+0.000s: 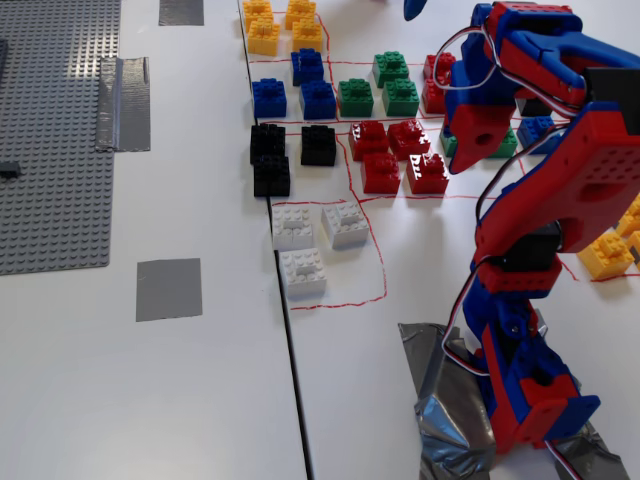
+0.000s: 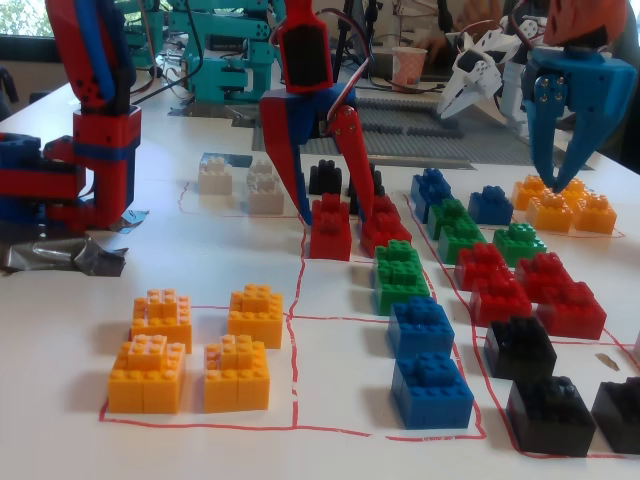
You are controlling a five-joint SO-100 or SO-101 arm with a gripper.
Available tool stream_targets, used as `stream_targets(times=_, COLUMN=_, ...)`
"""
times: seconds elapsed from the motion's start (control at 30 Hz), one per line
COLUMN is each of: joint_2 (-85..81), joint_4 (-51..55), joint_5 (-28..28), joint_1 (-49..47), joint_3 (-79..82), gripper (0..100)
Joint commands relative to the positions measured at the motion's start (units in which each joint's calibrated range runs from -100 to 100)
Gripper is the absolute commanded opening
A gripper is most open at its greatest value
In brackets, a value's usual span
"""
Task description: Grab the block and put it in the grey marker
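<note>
The block (image 2: 330, 228), a small red studded brick, sits directly under the gripper (image 2: 330, 210), whose spread jaws straddle it without closing; it looks light, rigid and slick-sided, best pinched across its flat opposite walls below the studs.

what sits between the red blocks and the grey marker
The white bricks lie on the straight line across the table from the red blocks to the grey marker. The black bricks sit just beside it. All are low, so a lifted carry should probably clear them.
</note>
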Motion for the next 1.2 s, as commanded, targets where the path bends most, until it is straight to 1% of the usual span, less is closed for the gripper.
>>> stream_targets(times=0.0, joint_2=-2.68, joint_4=-1.09, joint_5=-0.05, joint_1=-1.20, joint_3=-1.18, gripper=21)
stream_targets(times=0.33, joint_2=-0.21, joint_4=-2.39, joint_5=0.54, joint_1=-1.69, joint_3=-0.45, gripper=20)
stream_targets(times=0.47, joint_2=0.04, joint_4=-2.88, joint_5=0.68, joint_1=-1.78, joint_3=0.73, gripper=23)
stream_targets(times=0.93, joint_2=3.42, joint_4=-4.91, joint_5=0.73, joint_1=-3.65, joint_3=0.54, gripper=23)
stream_targets(times=1.17, joint_2=5.16, joint_4=-5.47, joint_5=0.63, joint_1=-3.75, joint_3=-0.36, gripper=20)
